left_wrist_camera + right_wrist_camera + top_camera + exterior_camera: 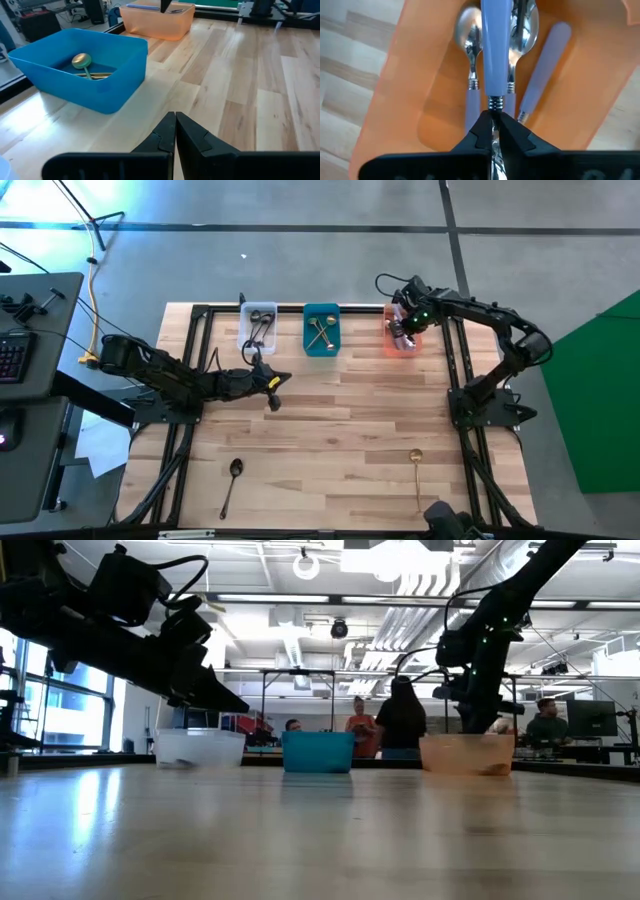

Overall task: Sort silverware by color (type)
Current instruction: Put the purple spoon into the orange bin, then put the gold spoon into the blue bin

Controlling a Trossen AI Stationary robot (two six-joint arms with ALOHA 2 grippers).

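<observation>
High view showing 3 bins along table's far edge: clear, teal, orange. Right gripper hovering over orange bin, fingers pinching lavender-handled spoon at neck, handle hanging over 3 like spoons lying inside. Left gripper waiting shut, holding nothing, near teal bin with gold spoons. Loose at near edge: 1 black spoon, 1 gold spoon. Judging spoons light, stiff, slick; slim neck or handle looking best for gripping.
</observation>
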